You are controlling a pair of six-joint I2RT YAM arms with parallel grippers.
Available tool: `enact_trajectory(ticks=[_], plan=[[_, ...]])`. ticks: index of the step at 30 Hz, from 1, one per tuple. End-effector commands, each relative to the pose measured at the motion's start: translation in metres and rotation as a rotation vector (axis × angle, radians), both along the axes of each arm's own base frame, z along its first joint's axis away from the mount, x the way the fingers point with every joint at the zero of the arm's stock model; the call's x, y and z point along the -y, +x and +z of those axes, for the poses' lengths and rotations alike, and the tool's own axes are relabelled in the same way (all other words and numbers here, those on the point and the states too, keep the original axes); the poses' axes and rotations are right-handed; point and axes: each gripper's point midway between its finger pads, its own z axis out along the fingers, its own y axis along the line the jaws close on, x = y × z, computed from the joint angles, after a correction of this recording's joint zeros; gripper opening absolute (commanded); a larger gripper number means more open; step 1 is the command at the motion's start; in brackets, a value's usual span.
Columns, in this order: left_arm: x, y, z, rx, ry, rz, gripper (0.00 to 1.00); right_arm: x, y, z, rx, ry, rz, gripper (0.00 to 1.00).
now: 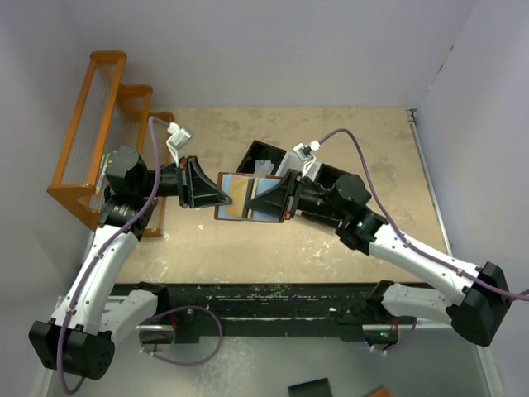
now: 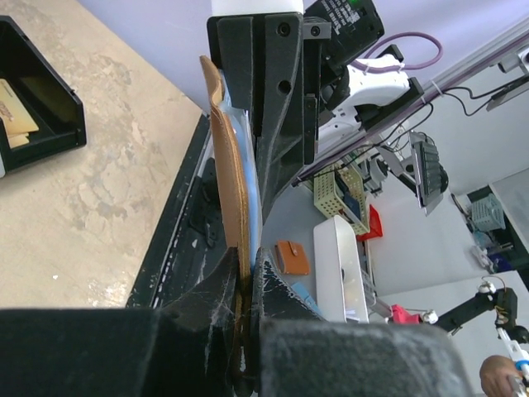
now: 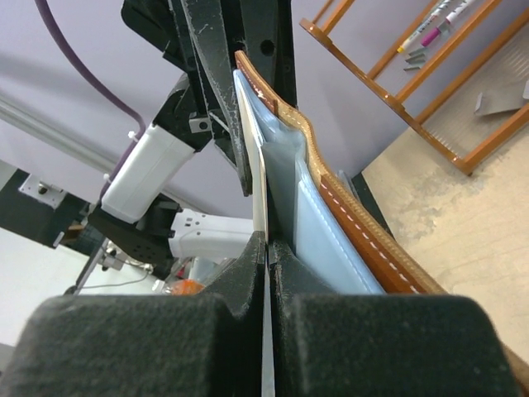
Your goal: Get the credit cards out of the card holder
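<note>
You had the card holder [image 1: 248, 201] spread open off the table [image 1: 347, 248], strung between both arms. Left jaws were closed on its brown leather edge. Right jaws were closed on a thin pale sheet [image 3: 259, 194] at the blue pocket side. Looked like mid-extraction: next move needed a straight pull along the pocket, with left bracing the leather. Couldn't tell if that sheet was a credit card or lining. Both wrist views were edge-on, so pocket contents were hidden.
</note>
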Motion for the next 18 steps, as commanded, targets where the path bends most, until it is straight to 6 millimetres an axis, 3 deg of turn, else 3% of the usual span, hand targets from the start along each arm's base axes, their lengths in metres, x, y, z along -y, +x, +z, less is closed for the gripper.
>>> enact_trajectory(ticks=[1, 13, 18], plan=[[0.0, -0.011, 0.023, 0.103, -0.015, -0.023, 0.0, 0.01, -0.006, 0.009, 0.04, -0.009, -0.023, 0.0], [0.0, -0.014, 0.031, 0.107, -0.039, -0.042, 0.0, 0.027, -0.016, 0.003, 0.028, -0.025, -0.043, 0.0], [0.0, -0.01, 0.024, 0.122, -0.005, -0.02, 0.0, 0.055, -0.004, -0.007, -0.014, -0.073, -0.105, 0.0]])
